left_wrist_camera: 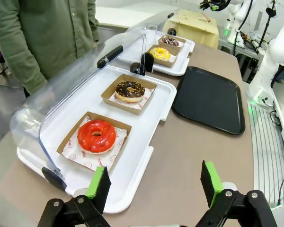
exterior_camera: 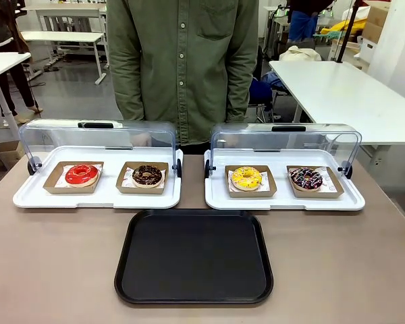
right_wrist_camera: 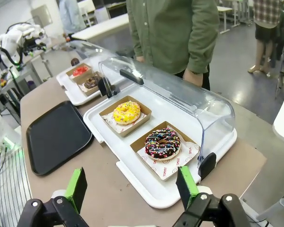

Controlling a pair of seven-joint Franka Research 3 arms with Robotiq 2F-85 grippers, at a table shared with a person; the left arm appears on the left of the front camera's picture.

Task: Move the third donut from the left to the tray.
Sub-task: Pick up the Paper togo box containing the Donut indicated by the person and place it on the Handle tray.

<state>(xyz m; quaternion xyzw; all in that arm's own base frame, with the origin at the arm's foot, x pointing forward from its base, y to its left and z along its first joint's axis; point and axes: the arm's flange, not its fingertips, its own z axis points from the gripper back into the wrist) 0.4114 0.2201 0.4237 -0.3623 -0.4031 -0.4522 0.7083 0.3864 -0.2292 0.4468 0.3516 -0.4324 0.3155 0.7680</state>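
Note:
The third donut (exterior_camera: 246,178), yellow-iced with sprinkles, sits on a brown cardboard liner in the right white tray (exterior_camera: 283,200); it is also in the left wrist view (left_wrist_camera: 160,53) and the right wrist view (right_wrist_camera: 126,112). The black tray (exterior_camera: 194,256) lies empty in front of both white trays, also seen from the left wrist (left_wrist_camera: 209,98) and from the right wrist (right_wrist_camera: 57,137). My left gripper (left_wrist_camera: 156,187) stands open over the table's left end, near the red donut (left_wrist_camera: 96,136). My right gripper (right_wrist_camera: 132,187) stands open at the right end, near the dark sprinkled donut (right_wrist_camera: 163,143).
A chocolate donut (exterior_camera: 147,175) and the red donut (exterior_camera: 82,175) lie in the left white tray (exterior_camera: 94,197). Both clear lids (exterior_camera: 283,138) are swung back and open. A person in a green shirt (exterior_camera: 182,61) stands at the far edge, behind the trays.

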